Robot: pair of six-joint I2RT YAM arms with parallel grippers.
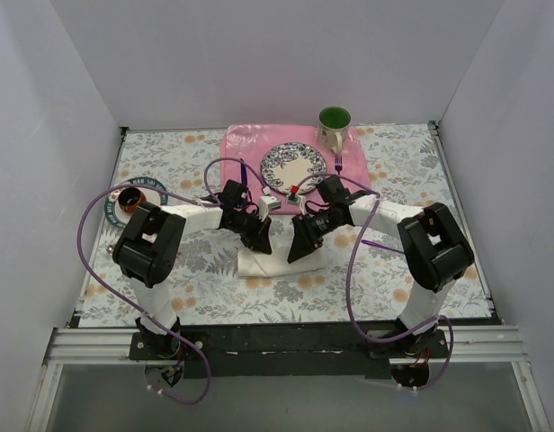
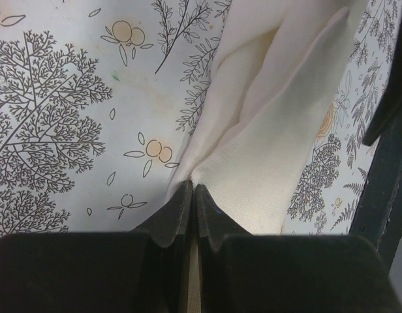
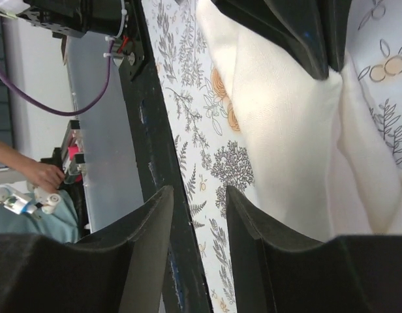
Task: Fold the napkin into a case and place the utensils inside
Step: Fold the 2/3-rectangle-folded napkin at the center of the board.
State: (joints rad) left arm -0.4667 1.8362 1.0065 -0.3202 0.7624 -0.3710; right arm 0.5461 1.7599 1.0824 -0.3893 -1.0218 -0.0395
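Two grippers, one napkin, both at the middle of the table [image 1: 151,288].

- One small brown cup [image 1: 130,197] sits on one round coaster [image 1: 156,186] near the table's left edge, well apart from everything else.
- One pink placemat [image 1: 245,144] lies against the far edge, middle.
- Left gripper [image 2: 191,192]: jaws pressed together, pinching a corner of the napkin [image 2: 266,163]. The cloth rises from the pinch in soft folds.
- One cream-white napkin [image 1: 268,264], folded into a long strip under the two grippers. Its lower edge lies flat on the table, well in from the near edge. A wide band of floral cover runs between it and the near edge, and more floral cover lies to either side.
- One patterned plate [image 1: 293,166] rests on the placemat, just beyond the grippers.
- Right gripper [image 3: 198,192]: jaws parted to a narrow gap with nothing between them. The napkin lies just beside its right finger [image 3: 253,222]; whether they touch I cannot tell.
- One green mug [image 1: 334,126] stands at the placemat's far right corner.
- One purple fork [image 1: 338,164] lies just right of the plate.

The grippers stand close, facing each other over the cloth.
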